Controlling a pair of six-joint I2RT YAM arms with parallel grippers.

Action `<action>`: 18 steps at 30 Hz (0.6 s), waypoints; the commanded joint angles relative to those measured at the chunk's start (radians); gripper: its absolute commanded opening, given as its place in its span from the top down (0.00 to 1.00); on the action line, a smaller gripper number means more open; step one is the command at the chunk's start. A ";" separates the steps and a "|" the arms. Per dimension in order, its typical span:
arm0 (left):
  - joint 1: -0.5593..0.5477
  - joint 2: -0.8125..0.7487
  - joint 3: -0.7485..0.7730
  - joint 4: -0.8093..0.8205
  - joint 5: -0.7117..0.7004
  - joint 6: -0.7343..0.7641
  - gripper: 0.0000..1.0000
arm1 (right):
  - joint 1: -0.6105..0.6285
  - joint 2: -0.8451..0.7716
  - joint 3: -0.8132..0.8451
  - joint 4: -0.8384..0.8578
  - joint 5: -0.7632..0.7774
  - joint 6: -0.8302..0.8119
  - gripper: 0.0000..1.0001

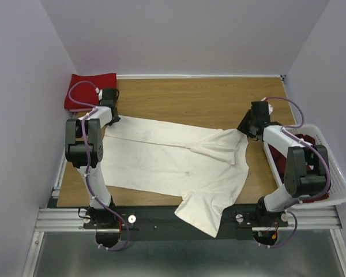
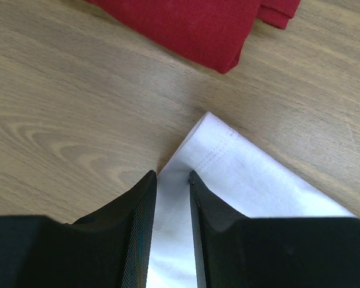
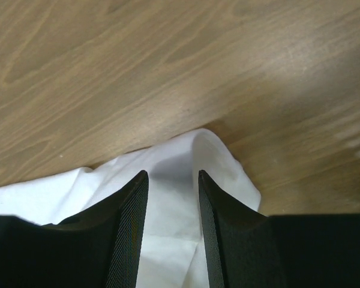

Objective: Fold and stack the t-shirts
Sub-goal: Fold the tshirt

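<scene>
— Cream-white cotton was spread across most of the wooden surface [image 1: 190, 95]. The cream-white t-shirt [image 1: 179, 167] was laid out wide, with one part draped over the near rail between the arm bases.
— How was it held?
— Its far left hem corner was pinched by the left fingers [image 2: 141, 216], which were closed to a narrow gap with a strip of cloth between them. A raised fold at the far right was not yet clamped by the right fingers [image 3: 132, 222], which were set slightly wider. The far edge lay between the two.
— What was noted around it?
— A bright red t-shirt [image 1: 89, 89] was seen folded in the far left corner, near the left fingers but apart from the white hem. A white lattice basket [image 1: 337, 179] was placed at the right edge, just beside the right arm. Dark red cloth [image 1: 278, 167] was seen inside it, partly hidden by that arm.
— What could be made out on the fabric?
— Double rows of stitching were seen along the hem in the left wrist view.
</scene>
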 commanded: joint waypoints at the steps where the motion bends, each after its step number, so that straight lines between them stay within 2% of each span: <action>1: 0.014 0.007 -0.016 0.000 0.009 0.002 0.64 | -0.014 -0.007 -0.043 0.026 0.061 0.022 0.55; 6: 0.014 0.006 -0.017 0.005 0.003 0.005 0.64 | -0.016 -0.002 -0.091 0.113 -0.004 0.041 0.57; 18: 0.012 0.004 -0.013 0.008 0.021 0.008 0.64 | -0.037 -0.014 -0.169 0.244 -0.034 0.068 0.61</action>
